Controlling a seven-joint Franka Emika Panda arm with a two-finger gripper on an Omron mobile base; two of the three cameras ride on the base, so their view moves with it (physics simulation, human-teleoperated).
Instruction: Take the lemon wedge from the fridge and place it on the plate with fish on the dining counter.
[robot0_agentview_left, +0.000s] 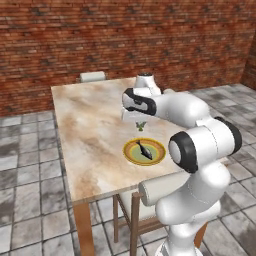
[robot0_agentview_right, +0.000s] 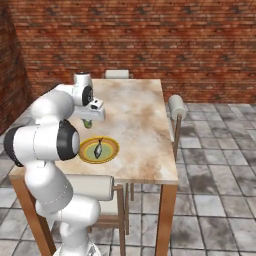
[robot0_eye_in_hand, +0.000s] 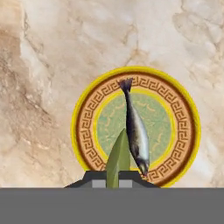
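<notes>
The tool (robot0_eye_in_hand: 113, 183), pinching the thin yellow-green lemon wedge (robot0_eye_in_hand: 118, 158), hangs above the round orange-and-yellow-rimmed plate (robot0_eye_in_hand: 175, 94) with the grey fish (robot0_eye_in_hand: 136, 131) on the beige marbled bench (robot0_agentview_left: 90, 125); released here, the wedge may bounce off.

Cream-cushioned wooden chairs (robot0_agentview_right: 176, 111) stand around the table, before a brick wall (robot0_agentview_left: 125, 35), on a grey tiled floor (robot0_agentview_right: 215, 170).
</notes>
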